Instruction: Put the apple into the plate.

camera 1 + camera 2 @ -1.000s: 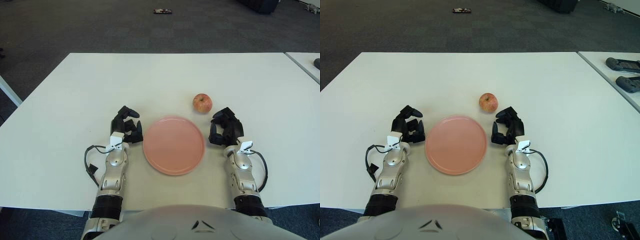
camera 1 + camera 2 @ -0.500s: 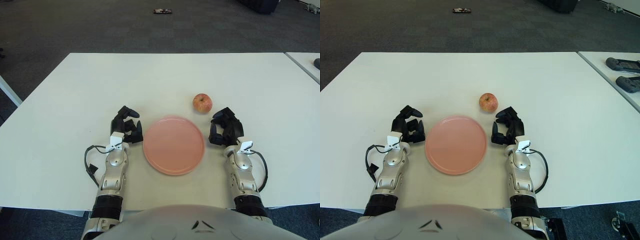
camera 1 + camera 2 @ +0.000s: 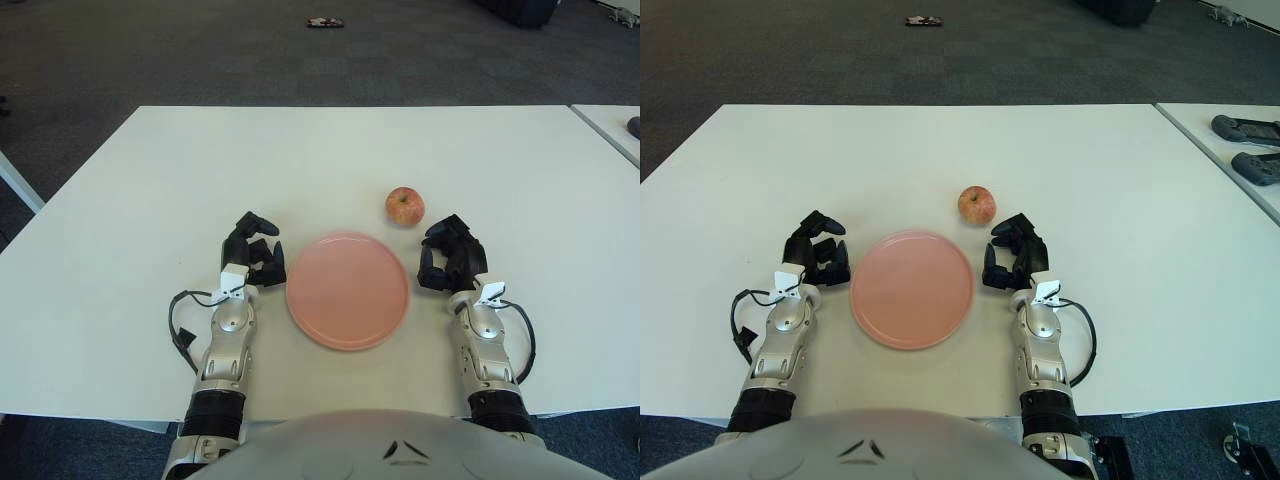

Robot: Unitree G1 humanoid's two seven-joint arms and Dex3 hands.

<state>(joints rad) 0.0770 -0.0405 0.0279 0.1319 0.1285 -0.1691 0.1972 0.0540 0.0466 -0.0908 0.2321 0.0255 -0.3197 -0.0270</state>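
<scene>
A red-yellow apple [image 3: 405,206] sits on the white table [image 3: 200,170], just beyond the right rim of a round pink plate [image 3: 347,289]. The plate holds nothing. My right hand [image 3: 451,254] rests on the table to the right of the plate, a short way in front of the apple and not touching it, fingers curled and holding nothing. My left hand [image 3: 252,251] rests on the table at the plate's left rim, fingers curled and holding nothing.
A second white table [image 3: 1230,130] stands to the right with two dark devices [image 3: 1252,148] on it. Dark carpet floor lies beyond the table, with a small object [image 3: 325,22] on it far back.
</scene>
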